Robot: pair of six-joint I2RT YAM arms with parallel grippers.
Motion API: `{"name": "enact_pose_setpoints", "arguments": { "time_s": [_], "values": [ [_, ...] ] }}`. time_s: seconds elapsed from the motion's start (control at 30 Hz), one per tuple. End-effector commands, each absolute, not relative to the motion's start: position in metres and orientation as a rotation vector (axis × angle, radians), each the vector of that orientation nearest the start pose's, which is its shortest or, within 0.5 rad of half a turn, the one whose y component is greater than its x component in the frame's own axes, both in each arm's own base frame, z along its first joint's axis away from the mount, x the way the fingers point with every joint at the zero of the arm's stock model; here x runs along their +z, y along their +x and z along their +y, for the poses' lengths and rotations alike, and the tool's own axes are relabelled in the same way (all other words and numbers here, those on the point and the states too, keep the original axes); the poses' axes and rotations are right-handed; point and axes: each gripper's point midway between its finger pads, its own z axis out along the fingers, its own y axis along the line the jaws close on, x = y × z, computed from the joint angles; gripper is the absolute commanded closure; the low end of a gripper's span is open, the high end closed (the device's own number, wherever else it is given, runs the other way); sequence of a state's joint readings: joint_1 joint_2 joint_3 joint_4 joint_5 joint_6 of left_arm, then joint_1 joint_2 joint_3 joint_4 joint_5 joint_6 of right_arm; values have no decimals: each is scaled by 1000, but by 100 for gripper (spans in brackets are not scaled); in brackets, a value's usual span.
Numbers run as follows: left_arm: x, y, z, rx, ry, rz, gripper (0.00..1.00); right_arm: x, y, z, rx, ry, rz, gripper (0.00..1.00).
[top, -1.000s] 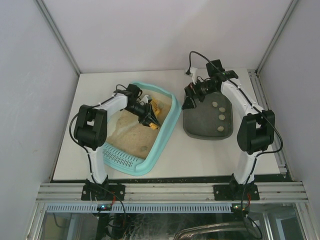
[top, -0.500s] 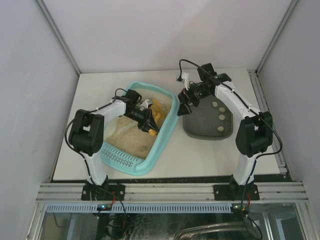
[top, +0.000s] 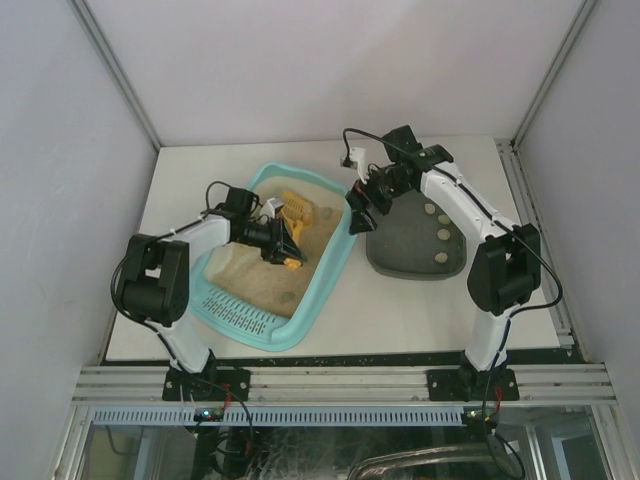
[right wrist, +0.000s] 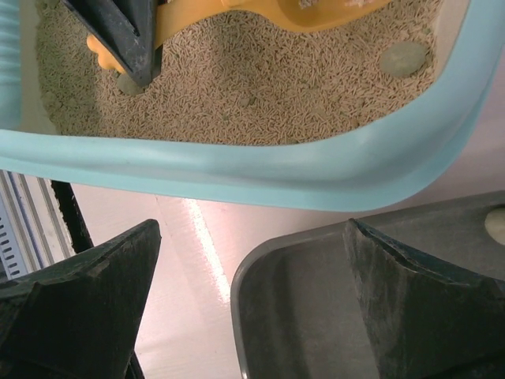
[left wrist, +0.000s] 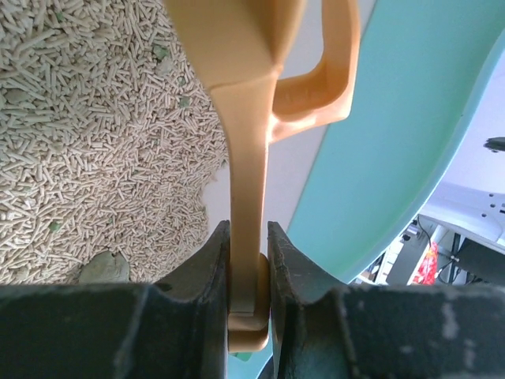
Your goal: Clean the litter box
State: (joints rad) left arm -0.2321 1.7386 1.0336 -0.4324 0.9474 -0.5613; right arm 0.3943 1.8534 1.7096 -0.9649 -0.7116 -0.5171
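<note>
The turquoise litter box (top: 338, 262) lies left of centre, with tan pellet litter (left wrist: 95, 134) inside and its slotted grate (top: 240, 315) at the near end. My left gripper (top: 281, 243) is low inside the box, shut on the handle of an orange scoop (left wrist: 249, 150); the scoop's blade (top: 295, 208) rests on the litter. A greenish lump (left wrist: 102, 267) lies in the pellets beside the left gripper (left wrist: 248, 264). My right gripper (top: 360, 214) hangs open over the gap between the box's rim (right wrist: 237, 178) and the dark grey tray (right wrist: 355, 308), holding nothing (right wrist: 251, 230).
The dark grey tray (top: 400, 255) sits right of the box with four pale lumps (top: 443, 234) in it. More lumps lie in the litter (top: 287, 296) (right wrist: 402, 57). White walls enclose the table on three sides.
My left gripper has drawn back to the left with the scoop, whose blade now lies further left in the box. The right gripper has moved left from over the grey tray to the box's edge.
</note>
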Motion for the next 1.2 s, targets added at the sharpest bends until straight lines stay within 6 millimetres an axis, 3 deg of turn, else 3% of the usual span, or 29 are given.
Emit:
{"name": "enact_pose_setpoints", "arguments": {
  "time_s": [0.0,0.2,0.4,0.5,0.73,0.87,0.97,1.17],
  "values": [
    [98,280,-228,-1563,-105,2762,100,200,351,254,833,-1327,2086,0],
    [100,271,-229,-1586,-42,2857,100,202,354,258,825,-1325,2089,0],
    [99,280,-226,-1425,-50,2979,100,208,360,264,845,-1294,2084,0],
    [92,283,-227,-1283,-23,3067,100,215,371,264,845,-1265,2077,0],
    [79,283,-242,-1186,42,3179,100,220,420,265,879,-1131,2103,0],
    [74,289,-244,-1187,36,3186,100,213,438,279,886,-1107,2111,0],
    [71,294,-248,-1194,26,3189,100,195,445,286,811,-1090,2164,0],
    [83,312,-273,-1383,67,3083,100,172,435,293,840,-1069,2239,2]
  ]
}}
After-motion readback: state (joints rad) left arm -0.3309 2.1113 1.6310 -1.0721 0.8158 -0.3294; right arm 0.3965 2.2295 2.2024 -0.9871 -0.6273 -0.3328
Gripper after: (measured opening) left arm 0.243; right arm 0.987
